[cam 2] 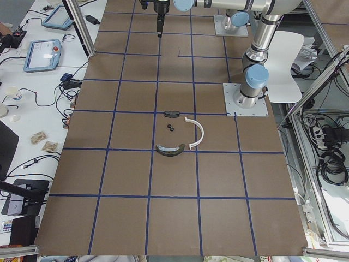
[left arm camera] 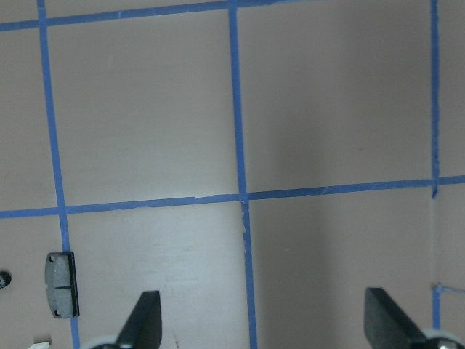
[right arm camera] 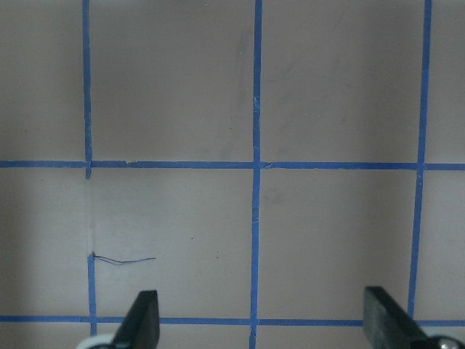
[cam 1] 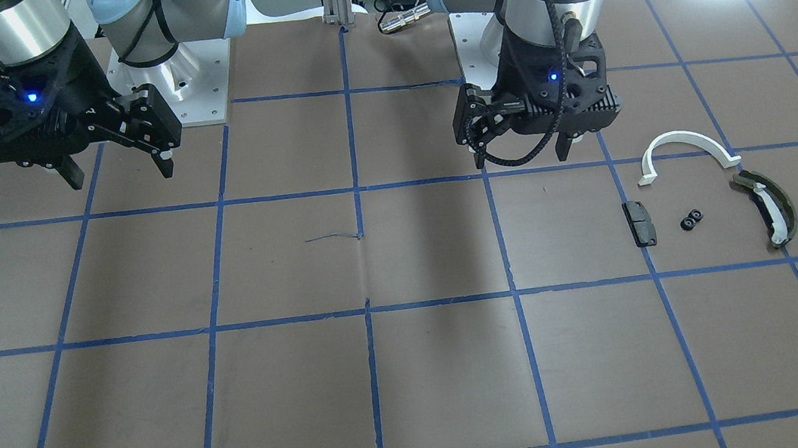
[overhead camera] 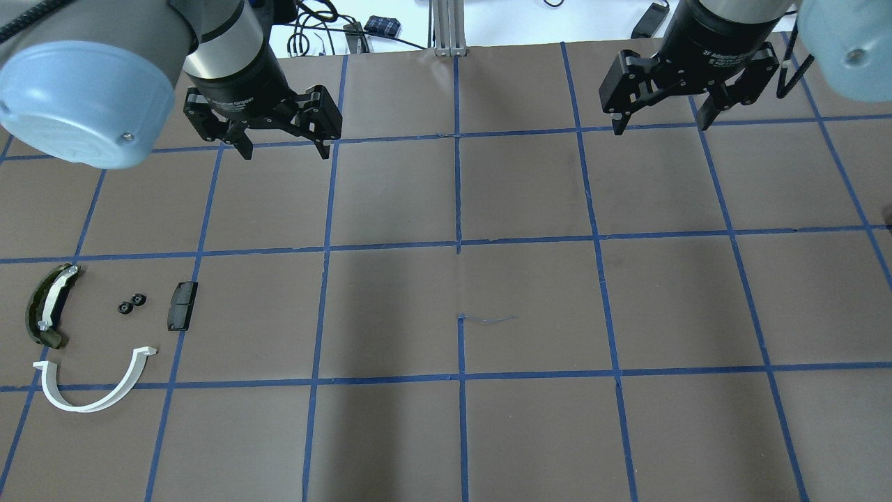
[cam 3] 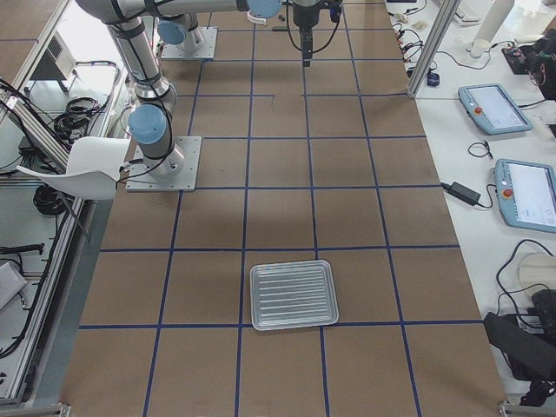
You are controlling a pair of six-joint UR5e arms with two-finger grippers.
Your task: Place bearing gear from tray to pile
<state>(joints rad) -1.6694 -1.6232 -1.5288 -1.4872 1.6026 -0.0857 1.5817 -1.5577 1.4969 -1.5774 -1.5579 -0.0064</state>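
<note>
Hanging wide open with nothing in them, left gripper (overhead camera: 284,150) and right gripper (overhead camera: 660,125) are well apart from the pile (cam 1: 685,135). Two tiny black gear bits (overhead camera: 139,300), too small to make out properly, lie on the tabletop (overhead camera: 529,307) between block (overhead camera: 182,305) and olive piece (overhead camera: 47,314). Tray (cam 3: 294,295) only shows from the right-side camera.

Overhead view: the brown table with blue tape grid (overhead camera: 529,307) shows bare surface across centre and right. Obstacles cluster at lower left, all low and flat:
- dark olive curved piece with white strip (overhead camera: 49,307)
- two small black gear-like rings (overhead camera: 131,304)
- small black rectangular block (overhead camera: 182,305)
- white plastic half-ring arc (overhead camera: 94,390), lying below the others (open side faces the rings)

There are visible gaps between block, rings and olive piece. The left gripper (overhead camera: 286,153) and right gripper (overhead camera: 660,129) hang at frame top, jaws spread, well apart from the parts.

Exterior right view: a ribbed silver metal tray (cam 3: 294,295) lies flat at lower centre, with bare table all round.
</note>
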